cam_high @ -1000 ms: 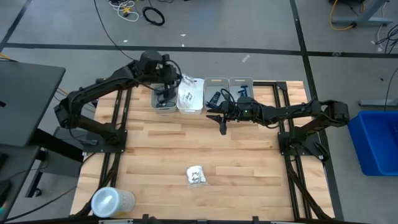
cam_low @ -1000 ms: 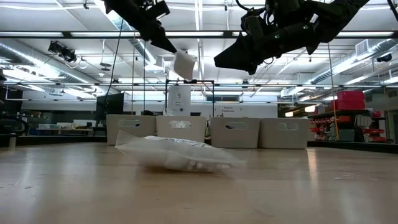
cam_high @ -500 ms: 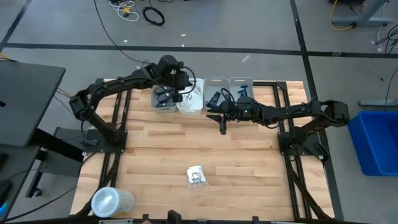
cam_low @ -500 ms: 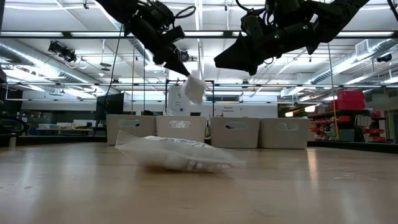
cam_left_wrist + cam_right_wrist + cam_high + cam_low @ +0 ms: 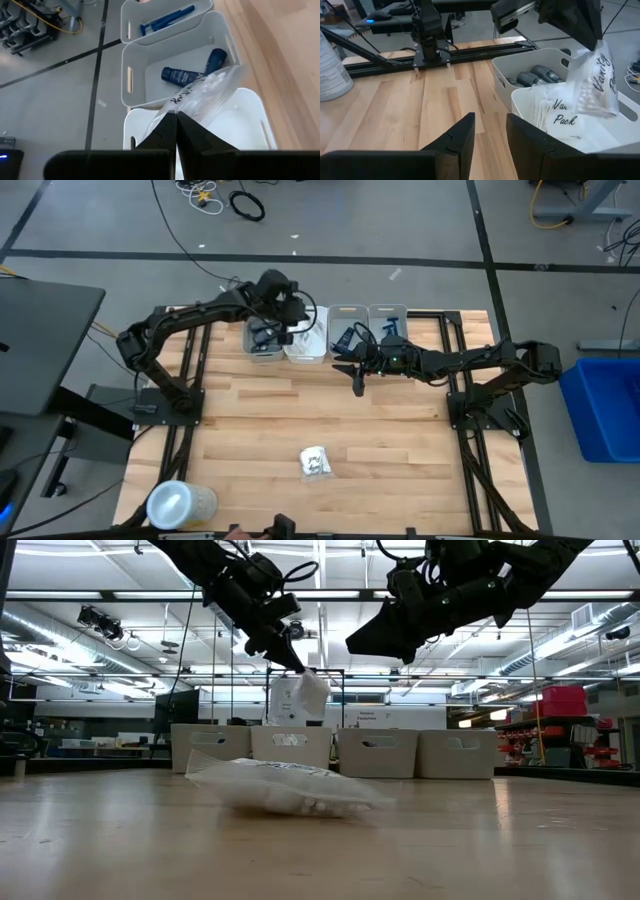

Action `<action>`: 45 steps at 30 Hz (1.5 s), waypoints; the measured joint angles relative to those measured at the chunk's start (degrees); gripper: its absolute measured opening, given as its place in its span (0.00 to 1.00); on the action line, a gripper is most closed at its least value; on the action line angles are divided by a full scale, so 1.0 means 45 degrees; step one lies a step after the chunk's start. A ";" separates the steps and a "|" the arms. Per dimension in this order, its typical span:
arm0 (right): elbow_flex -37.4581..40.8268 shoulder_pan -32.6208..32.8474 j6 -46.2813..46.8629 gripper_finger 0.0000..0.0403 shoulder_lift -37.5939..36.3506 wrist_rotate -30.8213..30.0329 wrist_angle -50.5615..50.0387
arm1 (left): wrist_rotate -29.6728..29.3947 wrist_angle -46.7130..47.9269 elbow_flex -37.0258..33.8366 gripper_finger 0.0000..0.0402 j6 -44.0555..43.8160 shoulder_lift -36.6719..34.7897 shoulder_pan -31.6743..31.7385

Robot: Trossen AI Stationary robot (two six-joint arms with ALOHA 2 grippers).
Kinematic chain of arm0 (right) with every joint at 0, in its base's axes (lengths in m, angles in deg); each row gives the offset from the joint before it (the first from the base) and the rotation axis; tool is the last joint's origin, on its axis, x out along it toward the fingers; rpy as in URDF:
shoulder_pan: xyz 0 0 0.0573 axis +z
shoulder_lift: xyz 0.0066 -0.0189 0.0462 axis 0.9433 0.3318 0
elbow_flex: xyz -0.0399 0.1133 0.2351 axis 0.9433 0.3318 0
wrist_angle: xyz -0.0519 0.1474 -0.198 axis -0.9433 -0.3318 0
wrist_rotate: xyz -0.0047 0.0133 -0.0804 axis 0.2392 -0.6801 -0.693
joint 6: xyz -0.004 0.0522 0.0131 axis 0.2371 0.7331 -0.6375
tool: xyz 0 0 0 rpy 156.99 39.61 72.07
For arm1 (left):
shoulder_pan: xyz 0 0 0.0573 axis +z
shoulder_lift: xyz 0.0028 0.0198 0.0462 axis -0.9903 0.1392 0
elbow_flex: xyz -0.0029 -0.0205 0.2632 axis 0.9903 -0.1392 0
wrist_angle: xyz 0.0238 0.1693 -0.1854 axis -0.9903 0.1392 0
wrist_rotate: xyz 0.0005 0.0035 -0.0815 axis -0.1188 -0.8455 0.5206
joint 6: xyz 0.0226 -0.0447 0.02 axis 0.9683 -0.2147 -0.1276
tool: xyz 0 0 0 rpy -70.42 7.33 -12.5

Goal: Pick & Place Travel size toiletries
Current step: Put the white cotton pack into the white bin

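Over white bin [image 5: 250, 107], left pincer [image 5: 176, 118] clamped tight w/ clear packet [image 5: 207, 87].

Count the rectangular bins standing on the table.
4, in one row along the far edge of the table: first bin, second bin, third bin, fourth bin. None appears hidden.

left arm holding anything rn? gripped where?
Yes. The left hand is shut on a clear vanity packet, pinched at its upper edge, hanging over the white bin. The right hand holds nothing.
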 joint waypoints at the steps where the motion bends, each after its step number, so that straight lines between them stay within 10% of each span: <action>1: 0.0000 0.0000 0.0000 0.29 0.0000 0.0005 0.0003 | 0.0044 -0.0037 -0.0033 0.02 0.0000 0.0000 0.0012; 30: 0.0000 0.0000 0.0000 0.29 0.0000 0.0010 0.0003 | -0.1497 -0.0156 -0.1239 0.03 0.1903 -0.0015 0.0004; 45: 0.0000 0.0000 0.0000 0.30 0.0000 0.0015 0.0013 | -0.1891 0.1127 -0.1234 0.45 0.0354 -0.0017 0.0044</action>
